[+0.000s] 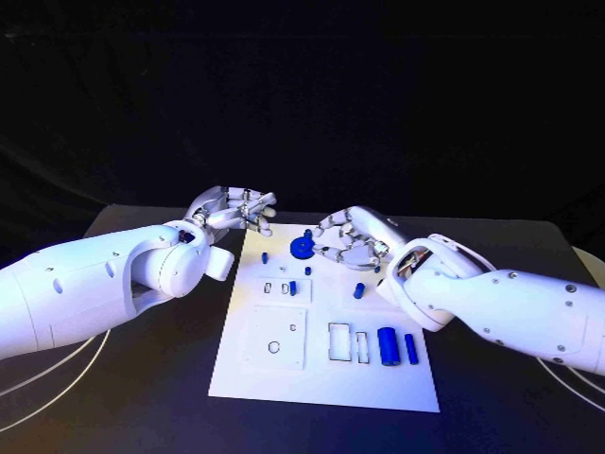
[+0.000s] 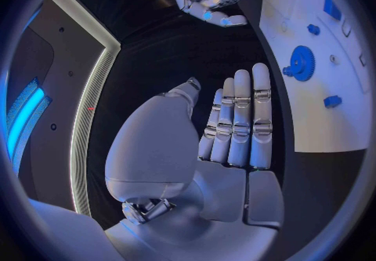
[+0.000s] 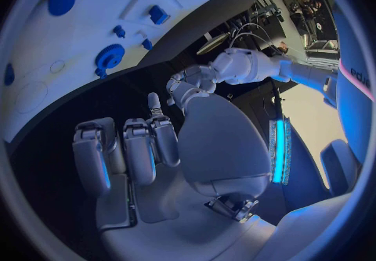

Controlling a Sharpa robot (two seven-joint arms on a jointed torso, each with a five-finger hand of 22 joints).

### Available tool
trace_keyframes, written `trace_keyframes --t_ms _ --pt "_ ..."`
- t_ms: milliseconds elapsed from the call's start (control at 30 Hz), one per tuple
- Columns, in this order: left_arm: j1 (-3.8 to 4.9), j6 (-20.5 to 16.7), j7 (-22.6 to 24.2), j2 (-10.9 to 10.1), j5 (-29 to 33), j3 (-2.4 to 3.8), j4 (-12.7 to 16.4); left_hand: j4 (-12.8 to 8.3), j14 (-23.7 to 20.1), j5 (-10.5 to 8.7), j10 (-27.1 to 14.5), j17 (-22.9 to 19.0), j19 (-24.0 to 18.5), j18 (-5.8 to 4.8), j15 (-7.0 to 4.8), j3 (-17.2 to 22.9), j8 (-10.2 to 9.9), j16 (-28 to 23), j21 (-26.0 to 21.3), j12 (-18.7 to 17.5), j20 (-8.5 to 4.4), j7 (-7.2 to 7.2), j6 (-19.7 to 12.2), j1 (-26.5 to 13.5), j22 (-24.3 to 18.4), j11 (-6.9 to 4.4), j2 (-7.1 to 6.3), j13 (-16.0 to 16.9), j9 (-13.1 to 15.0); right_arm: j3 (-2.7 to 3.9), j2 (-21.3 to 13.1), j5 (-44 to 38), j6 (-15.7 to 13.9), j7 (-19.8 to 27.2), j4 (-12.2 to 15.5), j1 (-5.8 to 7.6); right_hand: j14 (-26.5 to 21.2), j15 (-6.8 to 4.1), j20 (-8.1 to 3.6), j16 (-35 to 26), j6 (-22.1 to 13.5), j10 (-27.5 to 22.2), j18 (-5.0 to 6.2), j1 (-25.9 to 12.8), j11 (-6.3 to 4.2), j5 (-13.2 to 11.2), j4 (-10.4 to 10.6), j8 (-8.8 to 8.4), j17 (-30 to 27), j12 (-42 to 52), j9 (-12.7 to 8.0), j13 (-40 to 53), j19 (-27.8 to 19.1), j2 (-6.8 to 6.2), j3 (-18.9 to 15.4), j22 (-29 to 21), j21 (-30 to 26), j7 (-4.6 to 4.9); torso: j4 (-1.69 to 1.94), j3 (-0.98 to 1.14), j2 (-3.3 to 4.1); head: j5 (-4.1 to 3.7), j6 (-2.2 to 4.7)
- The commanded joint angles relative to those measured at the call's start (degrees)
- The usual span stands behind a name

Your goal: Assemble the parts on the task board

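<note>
While the white board [image 1: 323,378] lies in the middle of the black table [image 1: 112,416], the blue gear [image 1: 302,248] is seen standing at its far end, between the two hands. Just beside it on the right, the right hand [image 1: 351,238] is held over the far edge of the board; its fingers [image 3: 129,154] are curled inward and nothing is seen in them in the wrist view. To the gear's left, the left hand [image 1: 234,210] is raised off the far-left corner of the board, and its fingers [image 2: 239,120] are shown straight and together, nothing held.

By the look of it, the gear is not yet in hand. A clean job would call for it to be taken by its rim, kept level, and lowered squarely onto its seat, with the fingers kept off the small blue pieces [image 1: 358,289] close by.

Nearer on the board, two blue cylinders [image 1: 388,345] are laid side by side by the near-right edge, beside a rectangular slot [image 1: 341,342]. A square plate [image 1: 275,338] with a hole is set to the left of them. Little room is left around the gear: the right hand crowds it, and the small pegs nearby could be knocked. Pale cables [image 1: 43,378] are draped over the table on the left, well apart from the work.
</note>
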Motion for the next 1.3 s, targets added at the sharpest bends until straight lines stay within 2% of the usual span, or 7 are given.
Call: trace_keyframes --t_ms 33,133,167,400,533,700,1300 --pt "0.10 7.6 -10.9 0.1 -12.4 0.05 -0.6 0.0 2.2 0.20 2.1 3.1 1.7 0.72 -0.90 -0.9 0.9 4.3 2.9 2.4 -0.91 -0.56 1.0 -1.8 1.7 -0.84 0.20 1.7 0.8 0.02 -2.3 17.4 4.8 8.6 0.6 1.06 5.2 -0.62 -0.58 -0.2 0.8 0.0 -0.45 0.3 -0.57 0.4 0.1 1.13 11.8 -0.2 0.5 7.2 5.1 -0.06 0.3 14.1 -0.2 -0.42 -0.19 0.09 -0.43 0.03 0.41" --pt "0.32 11.8 -16.5 0.2 -18.4 0.07 -1.1 0.5 5.9 0.20 2.5 17.3 3.1 0.12 -2.26 -2.7 2.6 19.6 12.2 8.9 -2.96 -1.69 0.9 -5.8 8.6 -2.01 1.65 7.6 2.9 0.04 -5.2 22.0 7.2 9.5 1.2 2.08 5.2 -1.27 -1.17 -0.2 1.6 0.0 -0.42 -0.1 -1.23 0.8 0.2 3.09 11.7 -0.2 1.7 7.2 5.0 -0.20 0.0 14.0 -0.3 -1.23 -0.33 0.23 -0.61 0.16 0.59" --pt "0.55 13.5 -18.7 0.2 -20.7 0.07 -1.3 0.4 9.5 0.14 1.9 27.1 5.0 -0.99 -2.66 -3.6 3.7 28.4 20.5 11.8 -2.97 -2.11 1.0 -8.3 18.7 -2.42 2.47 10.2 4.1 0.04 -6.3 23.6 8.1 9.8 1.4 2.38 5.2 -1.34 -1.28 -0.3 1.6 0.0 -0.39 -0.2 -1.34 0.8 0.2 3.39 11.6 -0.3 1.9 7.1 4.9 -0.23 0.0 14.0 -0.4 -1.25 -0.38 0.28 -0.68 0.16 0.71" --pt "2.10 20.2 -30.2 1.0 -33.8 0.08 -1.2 0.4 17.7 0.31 -1.4 48.9 8.9 -3.48 -3.49 -5.5 8.1 46.3 38.8 24.3 -3.29 -3.15 0.3 -10.6 41.1 -3.31 4.37 21.7 9.1 0.03 -11.4 28.6 9.5 10.6 2.1 3.18 5.0 -1.52 -1.53 -0.5 1.0 -0.4 -0.12 -0.4 -1.48 0.9 0.4 4.07 10.8 -0.8 2.5 6.6 4.3 -0.32 -0.1 13.2 -1.2 -1.34 -0.47 0.67 -0.89 0.50 1.15" --pt "3.06 21.7 -35.5 1.8 -39.0 0.07 -0.9 0.4 21.4 0.21 -0.5 58.6 12.6 -5.26 -4.46 -7.8 13.5 53.2 47.0 42.8 -4.33 -4.61 0.0 -12.3 53.1 -4.61 5.11 39.8 14.9 0.03 -13.3 29.5 9.2 10.7 2.4 3.31 5.0 -1.54 -1.56 -0.5 0.7 -0.5 -0.07 -0.4 -1.47 1.0 0.3 4.13 10.7 -0.9 2.6 6.5 4.1 -0.35 -0.1 13.1 -1.4 -1.33 -0.46 0.95 -1.06 0.53 0.98" --pt "4.06 24.2 -40.8 3.5 -42.8 0.03 -1.2 0.6 22.3 0.14 1.7 60.7 14.3 -6.02 -5.08 -10.3 15.8 54.6 49.4 50.2 -4.84 -5.23 -0.3 -15.0 57.3 -5.16 5.51 47.8 17.7 0.03 -14.5 29.8 8.7 10.4 2.6 3.37 4.9 -1.55 -1.60 -0.6 0.4 -0.7 0.00 -0.3 -1.47 1.0 0.3 4.24 10.5 -1.0 2.7 6.4 4.0 -0.40 0.0 12.9 -1.7 -1.31 -0.43 1.17 -1.21 0.63 0.84" --pt "6.23 29.4 -48.5 10.5 -44.7 -2.19 -3.3 0.5 22.3 0.14 -0.4 60.7 15.2 -6.08 -4.96 -13.8 16.3 54.6 49.5 51.2 -5.03 -4.76 -3.5 -14.7 57.4 -4.80 7.09 49.1 20.2 0.03 -15.5 28.6 7.3 8.7 2.0 3.41 4.8 -1.44 -1.60 -0.8 -1.0 -1.0 0.15 -0.2 -1.26 1.7 0.1 4.40 10.0 -1.3 3.0 6.0 3.6 -0.65 0.2 12.5 -2.2 -1.01 -0.46 1.05 -1.13 0.53 -0.51"
